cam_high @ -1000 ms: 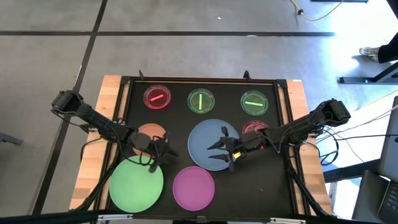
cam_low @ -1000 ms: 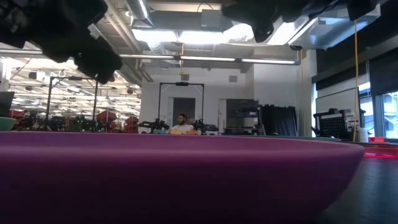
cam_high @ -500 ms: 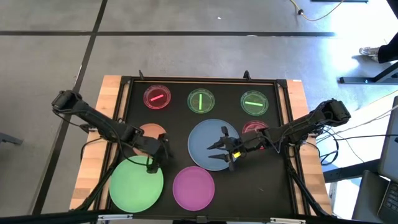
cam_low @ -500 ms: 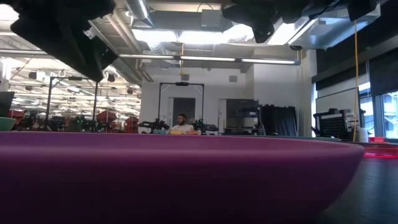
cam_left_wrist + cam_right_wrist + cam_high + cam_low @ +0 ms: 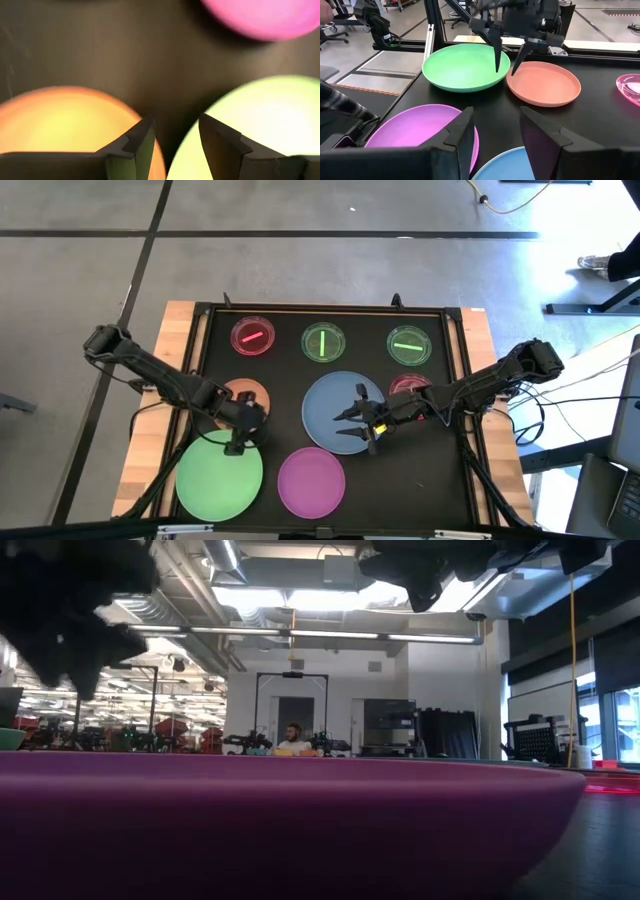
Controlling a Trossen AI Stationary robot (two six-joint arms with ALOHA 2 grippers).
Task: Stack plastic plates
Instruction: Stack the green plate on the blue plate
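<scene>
Black matting covers the table, with bare concrete floor around it. Nothing is stacked yet, as far as the pictures show: every plate lies by itself, so all of the stacking is left.

The left claw hangs point-down with its fingers parted and empty, over the narrow gap where the orange plate and the big green plate nearly meet. In the left wrist view the orange plate shows past one finger and the green plate past the other. That arm is stretched low across the table from its left corner.

The right claw hovers over the blue plate, fingers spread and gripping nothing, its arm reaching in level from the right edge. The magenta plate sits near the front, beside the green one. Along the back lie a small red dish and two small green dishes; another red dish lies partly under the right arm.

My guess is the orange plate's rim is the left claw's target.
</scene>
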